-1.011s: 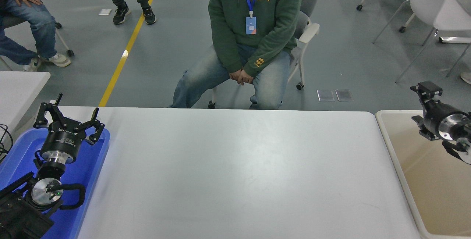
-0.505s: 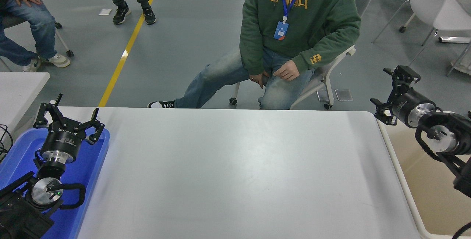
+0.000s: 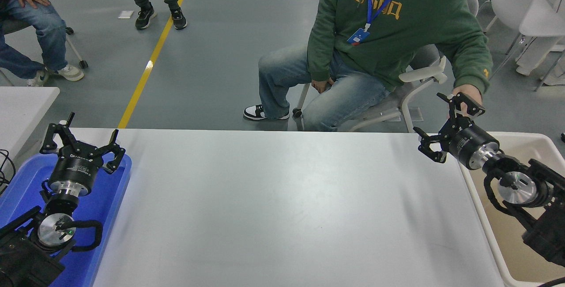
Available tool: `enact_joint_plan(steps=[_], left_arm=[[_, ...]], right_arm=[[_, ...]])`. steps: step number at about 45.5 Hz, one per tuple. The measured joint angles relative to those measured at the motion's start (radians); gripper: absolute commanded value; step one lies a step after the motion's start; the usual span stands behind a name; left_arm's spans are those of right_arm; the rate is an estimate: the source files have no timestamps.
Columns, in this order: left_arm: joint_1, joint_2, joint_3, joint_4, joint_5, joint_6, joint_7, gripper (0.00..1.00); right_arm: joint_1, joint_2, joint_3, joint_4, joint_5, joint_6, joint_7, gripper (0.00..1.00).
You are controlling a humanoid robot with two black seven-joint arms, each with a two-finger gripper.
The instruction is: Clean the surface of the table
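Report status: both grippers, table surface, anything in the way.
Left gripper open, parked over blue tray. Right gripper open, empty, above table surface far right corner. A person's hand right behind the right gripper.

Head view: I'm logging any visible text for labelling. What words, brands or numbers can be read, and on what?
Green hoodie: yellow chest lettering, partly hidden by a blue lanyard; not readable with certainty.
Left gripper: small print on its black body, too blurred to read.
Table surface: no text.
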Motion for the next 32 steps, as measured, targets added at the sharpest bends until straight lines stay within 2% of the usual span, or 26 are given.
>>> enact_joint_plan(steps=[18, 32], left_arm=[[0.000, 0.000, 0.000, 0.000, 0.000, 0.000, 0.000, 1.00], [0.000, 0.000, 0.000, 0.000, 0.000, 0.000, 0.000, 1.00]], right_arm=[[-0.028, 0.157, 0.074, -0.058, 0.003, 0.019, 0.005, 1.00], [-0.031, 0.212, 0.085, -0.092, 0.002, 0.021, 0.014, 1.00]])
